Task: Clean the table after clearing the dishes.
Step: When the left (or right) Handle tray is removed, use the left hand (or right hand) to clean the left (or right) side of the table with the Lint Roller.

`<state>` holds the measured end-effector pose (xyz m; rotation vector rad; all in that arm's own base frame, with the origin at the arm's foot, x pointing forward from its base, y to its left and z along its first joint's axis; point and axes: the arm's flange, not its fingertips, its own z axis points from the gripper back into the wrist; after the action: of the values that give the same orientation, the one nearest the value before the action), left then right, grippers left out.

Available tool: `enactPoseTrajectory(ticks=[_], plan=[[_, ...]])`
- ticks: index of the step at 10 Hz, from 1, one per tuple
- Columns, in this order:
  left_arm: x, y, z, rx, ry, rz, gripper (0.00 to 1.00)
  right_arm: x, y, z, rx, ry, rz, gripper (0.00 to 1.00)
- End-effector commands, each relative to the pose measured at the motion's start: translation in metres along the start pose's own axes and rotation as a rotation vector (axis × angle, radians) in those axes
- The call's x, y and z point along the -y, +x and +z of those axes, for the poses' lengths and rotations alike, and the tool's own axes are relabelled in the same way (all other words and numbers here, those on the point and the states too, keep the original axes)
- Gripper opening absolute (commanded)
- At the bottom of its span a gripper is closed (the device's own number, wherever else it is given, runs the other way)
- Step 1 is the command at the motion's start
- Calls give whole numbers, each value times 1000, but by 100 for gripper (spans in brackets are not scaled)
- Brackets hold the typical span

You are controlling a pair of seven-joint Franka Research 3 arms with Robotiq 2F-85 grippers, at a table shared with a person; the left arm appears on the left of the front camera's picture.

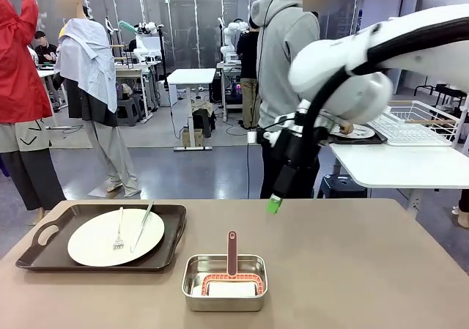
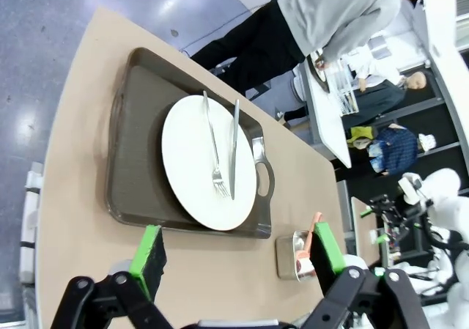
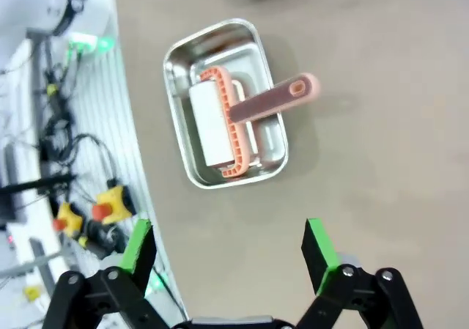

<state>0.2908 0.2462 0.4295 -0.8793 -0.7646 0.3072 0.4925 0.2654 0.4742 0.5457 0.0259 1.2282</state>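
Front view: plate [image 1: 110,237], fork [image 1: 118,237] and knife [image 1: 141,226] sit on the tray [image 1: 174,226] at eight o'clock on the bench [image 1: 352,270].

Left wrist view: the left gripper [image 2: 238,252], wide and empty, faces it; a tilted lift could slide the knife off.

Right wrist view: the right gripper [image 3: 229,248], wide, could knock the steel pan [image 3: 183,65] at twelve o'clock.

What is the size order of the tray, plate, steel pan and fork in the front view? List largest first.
1. tray
2. plate
3. steel pan, nearer the camera, so its rank against the plate is unsure
4. fork

Two plates [image 1: 116,237], two trays [image 1: 170,230], one pan [image 1: 223,303]
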Motion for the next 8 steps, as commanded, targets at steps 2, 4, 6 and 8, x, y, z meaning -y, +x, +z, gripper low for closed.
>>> enactPoseTrajectory(ticks=[2,4,6,8], plan=[[-3,1,3,-1,-16,-9,100,31,50,-15,-153,66,54,100],[-3,1,3,-1,-16,-9,100,50,73,-28,-191,113,67,100],[-3,1,3,-1,-16,-9,100,63,94,-52,-249,119,61,100],[-3,1,3,-1,-16,-9,100,76,105,-77,-263,141,69,100]])
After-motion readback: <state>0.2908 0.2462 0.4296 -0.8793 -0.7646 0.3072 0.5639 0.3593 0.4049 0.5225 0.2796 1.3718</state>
